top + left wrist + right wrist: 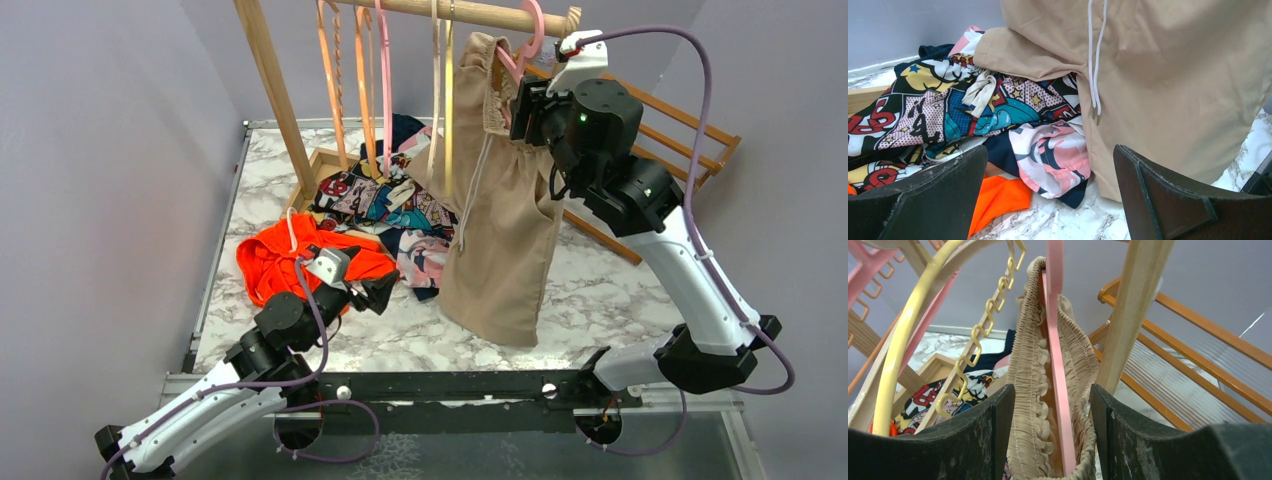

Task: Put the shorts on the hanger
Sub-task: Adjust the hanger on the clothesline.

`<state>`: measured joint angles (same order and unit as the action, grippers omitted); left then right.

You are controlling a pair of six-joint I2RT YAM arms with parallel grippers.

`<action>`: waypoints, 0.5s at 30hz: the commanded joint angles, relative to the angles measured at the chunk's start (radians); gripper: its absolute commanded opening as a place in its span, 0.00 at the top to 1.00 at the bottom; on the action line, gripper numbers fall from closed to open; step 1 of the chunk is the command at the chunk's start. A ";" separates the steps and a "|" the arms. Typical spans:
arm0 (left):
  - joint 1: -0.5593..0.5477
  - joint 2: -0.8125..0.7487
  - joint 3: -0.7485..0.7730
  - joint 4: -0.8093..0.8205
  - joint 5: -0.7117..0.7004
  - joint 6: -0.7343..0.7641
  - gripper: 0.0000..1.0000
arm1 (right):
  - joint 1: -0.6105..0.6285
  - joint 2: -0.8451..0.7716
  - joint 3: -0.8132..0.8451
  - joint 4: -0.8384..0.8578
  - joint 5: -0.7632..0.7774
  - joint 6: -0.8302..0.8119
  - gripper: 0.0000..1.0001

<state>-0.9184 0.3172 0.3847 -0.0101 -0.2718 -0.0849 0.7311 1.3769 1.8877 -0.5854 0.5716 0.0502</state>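
Observation:
The beige shorts [500, 230] hang from the pink hanger [531, 38], whose hook is over the wooden rod [470, 12]. In the right wrist view the gathered waistband [1033, 390] wraps the hanger's pink arm [1058, 365]. My right gripper [520, 110] is at the waistband's right end; its jaws [1048, 440] stand open on either side of the waistband and the hanger arm without squeezing them. My left gripper [375, 290] is open and empty, well above the table, facing the shorts' lower leg [1173, 75] and white drawstring [1095, 60].
Orange [330, 80], pink [385, 90] and yellow [447, 100] hangers hang on the same rod. Comic-print cloth [390, 205] and a bright orange garment [290, 260] lie on the marble table. A slatted orange wooden rack [690, 150] stands behind the right arm.

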 commanded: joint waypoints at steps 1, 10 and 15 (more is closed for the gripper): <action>-0.002 -0.006 0.021 0.004 0.032 0.014 0.01 | -0.004 0.017 0.033 -0.014 0.056 -0.011 0.44; -0.002 -0.035 0.019 0.004 0.033 0.011 0.01 | -0.004 0.018 0.044 -0.038 0.091 -0.013 0.79; -0.002 -0.030 0.021 0.007 0.036 0.010 0.01 | -0.004 0.009 0.042 -0.048 0.117 -0.006 0.97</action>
<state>-0.9184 0.2932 0.3847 -0.0097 -0.2546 -0.0849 0.7311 1.4006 1.9007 -0.6044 0.6319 0.0441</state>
